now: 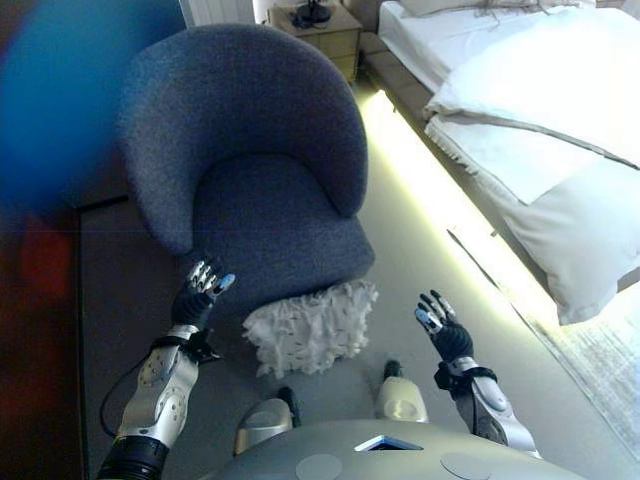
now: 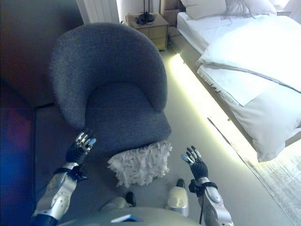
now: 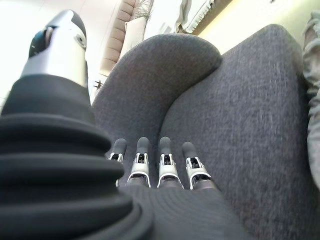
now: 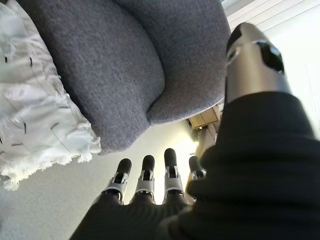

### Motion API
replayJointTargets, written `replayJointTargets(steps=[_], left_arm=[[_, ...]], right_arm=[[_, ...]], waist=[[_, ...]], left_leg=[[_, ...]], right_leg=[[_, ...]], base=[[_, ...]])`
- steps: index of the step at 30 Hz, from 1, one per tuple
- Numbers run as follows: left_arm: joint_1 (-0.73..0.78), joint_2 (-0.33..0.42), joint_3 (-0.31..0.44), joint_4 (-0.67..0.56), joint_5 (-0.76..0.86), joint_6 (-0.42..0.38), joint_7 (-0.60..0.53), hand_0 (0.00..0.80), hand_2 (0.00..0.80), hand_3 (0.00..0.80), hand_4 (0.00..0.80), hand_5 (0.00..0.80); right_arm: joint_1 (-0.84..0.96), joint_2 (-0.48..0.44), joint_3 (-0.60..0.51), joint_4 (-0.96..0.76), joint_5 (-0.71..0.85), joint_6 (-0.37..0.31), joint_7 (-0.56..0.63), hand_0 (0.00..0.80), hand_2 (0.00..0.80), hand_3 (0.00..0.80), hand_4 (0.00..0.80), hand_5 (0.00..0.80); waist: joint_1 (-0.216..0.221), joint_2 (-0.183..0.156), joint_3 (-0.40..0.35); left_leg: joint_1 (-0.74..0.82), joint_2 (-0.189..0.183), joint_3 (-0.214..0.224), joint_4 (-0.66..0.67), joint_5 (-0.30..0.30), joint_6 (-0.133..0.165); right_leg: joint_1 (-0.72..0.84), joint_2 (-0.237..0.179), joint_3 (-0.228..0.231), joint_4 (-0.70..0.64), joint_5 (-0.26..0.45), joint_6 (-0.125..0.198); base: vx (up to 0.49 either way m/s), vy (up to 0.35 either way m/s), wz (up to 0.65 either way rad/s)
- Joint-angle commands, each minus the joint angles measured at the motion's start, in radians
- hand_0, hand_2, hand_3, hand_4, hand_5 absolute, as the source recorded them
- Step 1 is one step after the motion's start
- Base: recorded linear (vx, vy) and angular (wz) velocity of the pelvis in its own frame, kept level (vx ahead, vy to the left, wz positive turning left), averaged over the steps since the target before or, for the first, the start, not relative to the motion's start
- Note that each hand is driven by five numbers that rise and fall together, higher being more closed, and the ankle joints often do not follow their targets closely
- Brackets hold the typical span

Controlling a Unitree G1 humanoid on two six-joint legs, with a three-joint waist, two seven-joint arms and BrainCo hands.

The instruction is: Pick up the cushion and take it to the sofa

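A white ruffled cushion (image 1: 312, 326) lies on the floor, leaning against the front of a dark grey round armchair (image 1: 260, 170). It also shows in the right wrist view (image 4: 35, 110). My left hand (image 1: 203, 285) is open and empty, raised to the left of the cushion by the chair's seat edge. My right hand (image 1: 440, 325) is open and empty, raised to the right of the cushion over the floor. Neither hand touches the cushion. The chair seat (image 3: 240, 120) holds nothing.
A bed (image 1: 540, 110) with white bedding stands to the right, with a lit strip along its base. A wooden nightstand (image 1: 320, 30) stands behind the chair. A pale rug (image 1: 600, 350) lies at the right. Grey floor (image 1: 400, 250) runs between chair and bed.
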Motion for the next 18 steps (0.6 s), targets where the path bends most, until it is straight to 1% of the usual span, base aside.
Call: replayJointTargets(steps=[1, 3, 5, 7, 9, 10, 11, 13, 14, 15, 16, 17, 18], left_arm=[[0.008, 0.03, 0.02, -0.104, 0.024, -0.017, -0.022, 0.0, 0.0, 0.0, 0.0, 0.0], [0.015, 0.029, 0.02, -0.102, 0.036, -0.01, -0.03, 0.0, 0.0, 0.0, 0.0, 0.0], [0.02, 0.018, 0.017, -0.088, 0.046, -0.022, -0.017, 0.0, 0.0, 0.0, 0.0, 0.0], [0.02, 0.012, 0.013, -0.076, 0.043, -0.026, 0.007, 0.0, 0.0, 0.0, 0.0, 0.0], [0.016, 0.001, 0.017, -0.046, 0.03, -0.028, 0.027, 0.0, 0.0, 0.0, 0.0, 0.0], [0.012, 0.0, 0.016, -0.027, 0.038, -0.036, 0.025, 0.0, 0.0, 0.0, 0.0, 0.0], [0.003, -0.003, 0.017, -0.006, 0.051, -0.035, 0.022, 0.0, 0.0, 0.0, 0.0, 0.0], [-0.023, -0.01, 0.001, 0.048, 0.101, -0.04, 0.03, 0.0, 0.0, 0.0, 0.0, 0.0], [-0.038, -0.011, -0.011, 0.068, 0.121, -0.037, 0.033, 0.0, 0.0, 0.0, 0.0, 0.0], [-0.057, -0.015, -0.025, 0.098, 0.151, -0.03, 0.028, 0.0, 0.0, 0.0, 0.0, 0.0], [-0.069, -0.016, -0.036, 0.127, 0.174, -0.035, 0.027, 0.0, 0.0, 0.0, 0.0, 0.0], [-0.083, -0.02, -0.053, 0.176, 0.213, -0.044, 0.025, 0.0, 0.0, 0.0, 0.0, 0.0], [-0.089, -0.024, -0.061, 0.201, 0.234, -0.048, 0.037, 0.0, 0.0, 0.0, 0.0, 0.0]], right_arm=[[-0.06, -0.013, -0.012, -0.027, 0.029, -0.026, 0.022, 0.0, 0.0, 0.0, 0.0, 0.0], [-0.059, -0.013, -0.017, -0.022, 0.036, -0.015, 0.026, 0.0, 0.0, 0.0, 0.0, 0.0], [-0.054, -0.016, -0.021, -0.015, 0.029, 0.004, 0.048, 0.0, 0.0, 0.0, 0.0, 0.0], [-0.056, -0.019, -0.01, -0.005, 0.002, 0.017, 0.048, 0.0, 0.0, 0.0, 0.0, 0.0], [-0.065, -0.044, 0.016, -0.025, -0.052, 0.034, 0.045, 0.0, 0.0, 0.0, 0.0, 0.0], [-0.068, -0.056, 0.024, -0.026, -0.056, 0.04, 0.046, 0.0, 0.0, 0.0, 0.0, 0.0], [-0.075, -0.068, 0.028, -0.017, -0.067, 0.047, 0.054, 0.0, 0.0, 0.0, 0.0, 0.0], [-0.095, -0.092, 0.032, 0.022, -0.135, 0.042, 0.052, 0.0, 0.0, 0.0, 0.0, 0.0], [-0.105, -0.102, 0.034, 0.041, -0.155, 0.037, 0.044, 0.0, 0.0, 0.0, 0.0, 0.0], [-0.119, -0.108, 0.035, 0.071, -0.158, 0.032, 0.033, 0.0, 0.0, 0.0, 0.0, 0.0], [-0.131, -0.108, 0.035, 0.098, -0.154, 0.027, 0.024, 0.0, 0.0, 0.0, 0.0, 0.0], [-0.158, -0.101, 0.036, 0.148, -0.176, 0.015, 0.008, 0.0, 0.0, 0.0, 0.0, 0.0], [-0.176, -0.099, 0.04, 0.167, -0.198, 0.014, -0.003, 0.0, 0.0, 0.0, 0.0, 0.0]], waist=[[-0.001, -0.01, 0.001], [-0.003, -0.012, -0.011], [-0.008, -0.008, -0.024], [-0.015, -0.002, -0.029], [-0.031, 0.011, -0.029], [-0.037, 0.017, -0.03], [-0.041, 0.024, -0.03], [-0.041, 0.026, -0.023], [-0.04, 0.026, -0.018], [-0.037, 0.031, -0.005], [-0.032, 0.036, 0.003], [-0.022, 0.047, 0.015], [-0.016, 0.055, 0.021]], left_leg=[[0.032, -0.011, -0.052, 0.108, -0.168, 0.043], [0.059, -0.009, -0.06, 0.111, -0.186, 0.042], [0.081, 0.0, -0.059, 0.12, -0.205, 0.04], [0.087, 0.018, -0.052, 0.147, -0.2, 0.031], [0.098, 0.066, -0.04, 0.211, -0.15, 0.004], [0.093, 0.091, -0.033, 0.252, -0.107, -0.015], [0.074, 0.124, -0.027, 0.325, -0.043, -0.04], [-0.012, 0.169, -0.01, 0.494, 0.038, -0.074], [-0.059, 0.194, -0.005, 0.544, 0.066, -0.087], [-0.104, 0.218, -0.008, 0.58, 0.079, -0.097], [-0.119, 0.225, -0.005, 0.557, 0.09, -0.102], [-0.121, 0.219, -0.005, 0.475, 0.102, -0.103], [-0.12, 0.213, -0.004, 0.425, 0.106, -0.1]], right_leg=[[-0.036, 0.031, -0.005, -0.026, 0.213, -0.005], [-0.035, 0.035, -0.007, -0.013, 0.208, -0.014], [-0.027, 0.043, -0.007, 0.001, 0.182, -0.019], [-0.03, 0.056, 0.0, 0.038, 0.156, -0.029], [-0.043, 0.078, 0.021, 0.101, 0.111, -0.053], [-0.039, 0.095, 0.025, 0.113, 0.087, -0.065], [-0.027, 0.115, 0.026, 0.122, 0.057, -0.083], [0.014, 0.127, 0.011, 0.127, 0.014, -0.116], [0.039, 0.127, 0.002, 0.125, 0.001, -0.128], [0.075, 0.124, -0.016, 0.12, -0.013, -0.137], [0.097, 0.119, -0.028, 0.116, -0.024, -0.138], [0.115, 0.109, -0.036, 0.116, -0.037, -0.131], [0.115, 0.104, -0.037, 0.121, -0.042, -0.126]], base=[[0.323, -0.113, 0.25], [0.37, -0.143, 0.33], [0.369, -0.171, 0.18], [0.306, -0.163, -0.1], [0.334, -0.189, -0.04], [0.277, -0.192, 0.07], [0.251, -0.199, 0.1], [0.256, -0.194, 0.16], [0.24, -0.109, 0.26], [0.208, -0.012, 0.33], [0.261, 0.107, 0.32], [0.245, 0.177, 0.25], [0.206, 0.239, 0.11]])
